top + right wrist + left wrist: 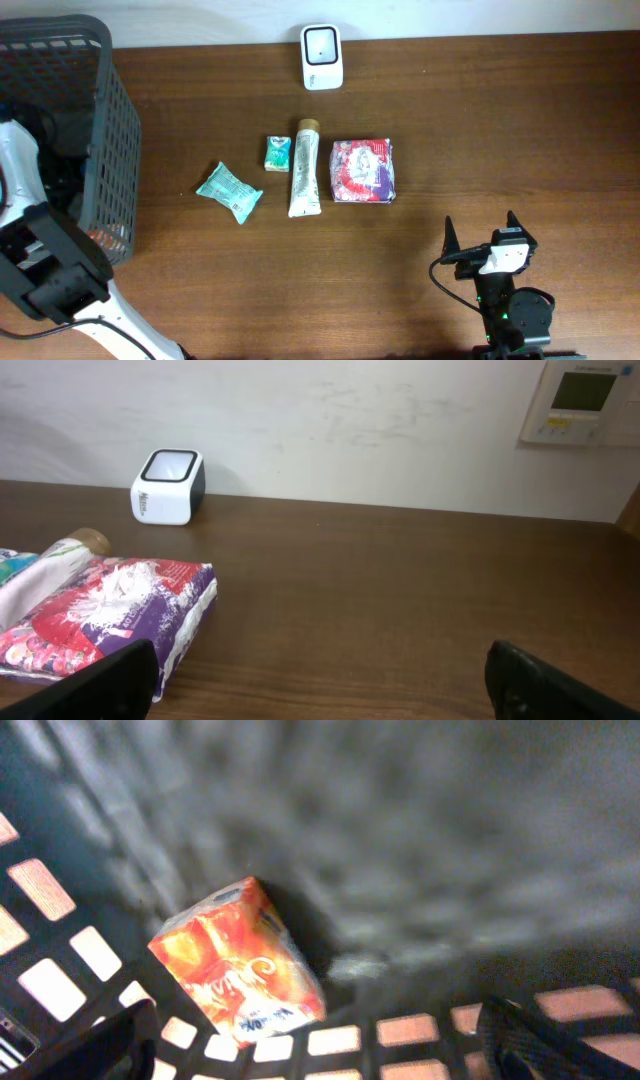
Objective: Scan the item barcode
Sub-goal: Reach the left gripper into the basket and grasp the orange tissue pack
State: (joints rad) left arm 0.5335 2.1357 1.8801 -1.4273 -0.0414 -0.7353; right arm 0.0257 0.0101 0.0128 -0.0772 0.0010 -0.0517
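Basket [450, 840] | orange packet [235, 965] clear only from left wrist | left tool [315, 1030] wide | right tool [320, 670] wide, empty

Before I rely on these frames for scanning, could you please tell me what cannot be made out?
Overhead: the basket mesh mostly hides its contents; any barcode on the tube is too small.
Left wrist: the orange packet is fairly sharp, its print only partly readable.
Right wrist: the tube is cut off by the left edge.
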